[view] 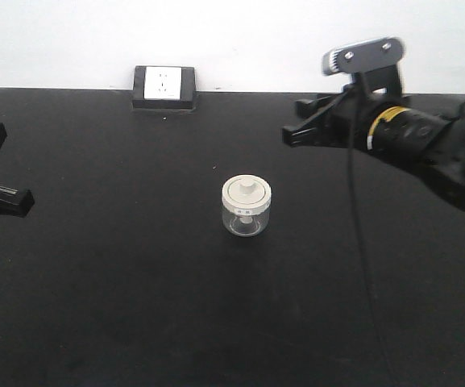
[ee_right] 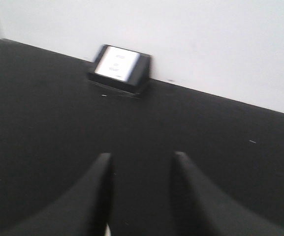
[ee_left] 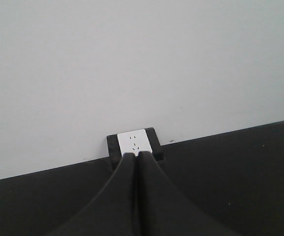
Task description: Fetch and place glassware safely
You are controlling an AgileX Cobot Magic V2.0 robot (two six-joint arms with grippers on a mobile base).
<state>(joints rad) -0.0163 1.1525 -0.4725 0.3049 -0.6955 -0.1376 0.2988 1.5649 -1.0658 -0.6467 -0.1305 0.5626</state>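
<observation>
The glassware (view: pixel 246 205), a small squat clear jar with a cream-white knobbed lid, stands upright near the middle of the black table (view: pixel 135 306). My right gripper (view: pixel 290 134) hovers above the table to the jar's back right, fingers apart with nothing between them; in the right wrist view the right gripper (ee_right: pixel 142 156) shows only bare black table in its gap, and the jar is out of that view but for a sliver of its lid at the bottom edge, by the left finger. My left gripper (view: pixel 14 201) rests at the far left edge; in the left wrist view the left gripper (ee_left: pixel 135 155) has its fingertips pressed together, empty.
A white socket plate in a black housing (view: pixel 163 86) sits at the table's back edge against the white wall; this socket (ee_left: pixel 133 142) also shows just beyond the left fingertips and this socket (ee_right: pixel 118 66) lies ahead-left of the right gripper. A black cable (view: pixel 359 242) hangs from the right arm.
</observation>
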